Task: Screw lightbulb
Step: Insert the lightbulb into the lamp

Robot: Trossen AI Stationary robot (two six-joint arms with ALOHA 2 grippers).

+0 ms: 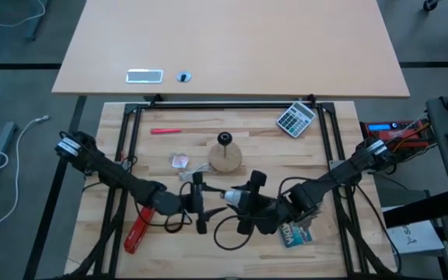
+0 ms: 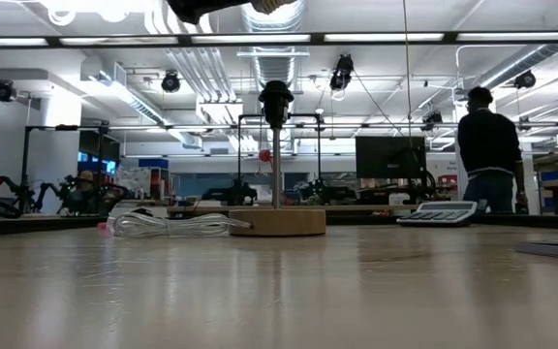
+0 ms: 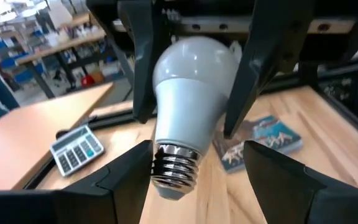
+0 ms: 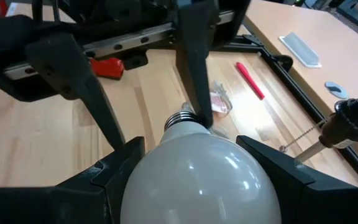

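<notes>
The white lightbulb (image 1: 230, 194) hangs above the table's near middle between my two grippers, its silvery screw base (image 3: 174, 169) pointing toward the table's left. My right gripper (image 4: 191, 158) is shut on its round head. My left gripper (image 3: 194, 165) is open, one finger on each side of the screw base. Farther back on the table stands the wooden disc (image 1: 225, 159), with its black socket (image 2: 276, 97) upright and nothing in it. My right gripper pinches the bulb's round head (image 4: 191, 180) between its two fingers (image 3: 250, 74), one on each side. It comes from the table's right, slanting a little downward. The bulb lies about level, lifted clear of the table. My left gripper has one finger (image 3: 126, 174) close beside the screw base; whether it touches, I cannot tell.
A calculator (image 1: 296, 119) lies far right, a red pen (image 1: 166, 131) far left, and a see-through wrapper (image 1: 180, 161) beside the disc. A red tool (image 1: 138, 232) lies near left, a booklet (image 1: 298, 233) near right. A person (image 2: 490, 145) stands in the room behind.
</notes>
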